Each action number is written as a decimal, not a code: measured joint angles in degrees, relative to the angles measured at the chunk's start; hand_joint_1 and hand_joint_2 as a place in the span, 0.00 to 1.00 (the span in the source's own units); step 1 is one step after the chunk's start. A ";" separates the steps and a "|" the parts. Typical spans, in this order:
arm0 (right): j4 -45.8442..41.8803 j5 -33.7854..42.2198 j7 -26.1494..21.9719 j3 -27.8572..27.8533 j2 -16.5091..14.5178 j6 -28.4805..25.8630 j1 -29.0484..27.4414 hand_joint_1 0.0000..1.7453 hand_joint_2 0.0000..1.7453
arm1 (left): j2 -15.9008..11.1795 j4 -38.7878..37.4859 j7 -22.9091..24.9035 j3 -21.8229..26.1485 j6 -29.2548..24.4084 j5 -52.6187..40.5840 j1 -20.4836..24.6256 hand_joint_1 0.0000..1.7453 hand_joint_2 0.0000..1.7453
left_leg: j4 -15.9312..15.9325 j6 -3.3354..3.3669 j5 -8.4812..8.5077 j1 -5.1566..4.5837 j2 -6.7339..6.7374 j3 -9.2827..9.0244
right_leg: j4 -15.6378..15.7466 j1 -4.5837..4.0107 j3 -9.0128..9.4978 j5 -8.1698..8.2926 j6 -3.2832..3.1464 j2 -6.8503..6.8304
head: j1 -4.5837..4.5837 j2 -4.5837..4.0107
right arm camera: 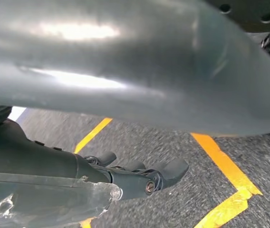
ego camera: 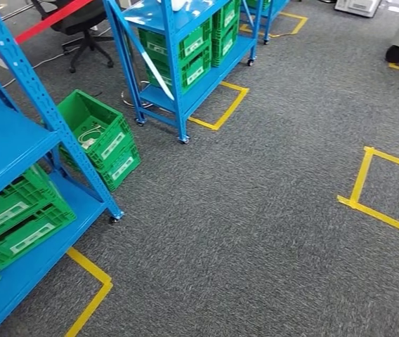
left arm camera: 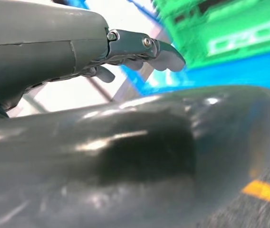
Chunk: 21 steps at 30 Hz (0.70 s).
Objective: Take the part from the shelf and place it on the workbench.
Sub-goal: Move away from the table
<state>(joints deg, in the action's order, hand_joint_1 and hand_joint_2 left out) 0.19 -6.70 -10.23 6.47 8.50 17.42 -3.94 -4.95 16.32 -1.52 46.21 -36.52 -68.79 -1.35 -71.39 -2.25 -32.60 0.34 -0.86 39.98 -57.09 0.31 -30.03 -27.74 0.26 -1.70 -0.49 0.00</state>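
In the left wrist view my left hand [left arm camera: 137, 52] hangs beside my body with its fingers [left arm camera: 166, 54] stretched out and nothing between them. In the right wrist view my right hand [right arm camera: 140, 178] hangs low over the carpet with its dark fingers [right arm camera: 173, 168] held fairly straight. A pale grey glossy shape with a crinkled shiny edge [right arm camera: 54, 202] lies along them; I cannot tell whether it is a held part or the hand's own thumb. A blue shelf [ego camera: 6, 140] stands at the left of the head view, with green crates [ego camera: 17, 225] on its lower level.
A green crate [ego camera: 99, 137] sits on the carpet beside the near shelf. A second blue shelf [ego camera: 187, 42] with green crates stands further back, an office chair [ego camera: 83, 28] behind it. Yellow tape marks [ego camera: 369, 189] lie on the grey carpet [ego camera: 250, 210].
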 joint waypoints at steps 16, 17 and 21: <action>0.02 1.26 1.14 -0.58 -0.80 -0.80 0.11 0.00 0.00 | 8.74 -1.81 4.69 1.92 6.19 0.26 1.50 0.00 0.00 | 15.13 3.34 7.10 -0.07 -1.28 -8.25 | -16.80 0.04 -6.61 -9.51 3.21 1.51 | 0.90 0.00; 0.02 1.42 1.28 -0.61 -0.90 -0.90 0.12 0.00 0.00 | 9.55 -1.88 4.58 2.15 6.81 0.25 1.57 0.00 0.00 | 15.11 3.34 7.11 -0.08 -2.13 -8.30 | -16.22 0.07 -6.65 -8.37 3.16 1.61 | 0.91 0.00; 0.05 1.92 1.87 -0.66 -1.31 -1.39 0.42 0.00 0.00 | 12.91 -2.11 2.69 2.42 8.41 -0.26 2.20 0.00 0.00 | 14.89 2.73 7.14 -0.11 -5.50 -8.37 | -2.23 0.67 -0.95 -0.91 2.96 5.39 | 0.90 0.00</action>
<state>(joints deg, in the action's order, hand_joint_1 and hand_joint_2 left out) 0.24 -4.78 -8.36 5.82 7.19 16.03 -3.52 7.96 14.21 1.18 48.63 -28.11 -69.05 0.85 -56.50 0.49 -25.46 0.23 -6.36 31.62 -59.32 0.98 -30.99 -28.65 3.22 3.69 0.40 0.00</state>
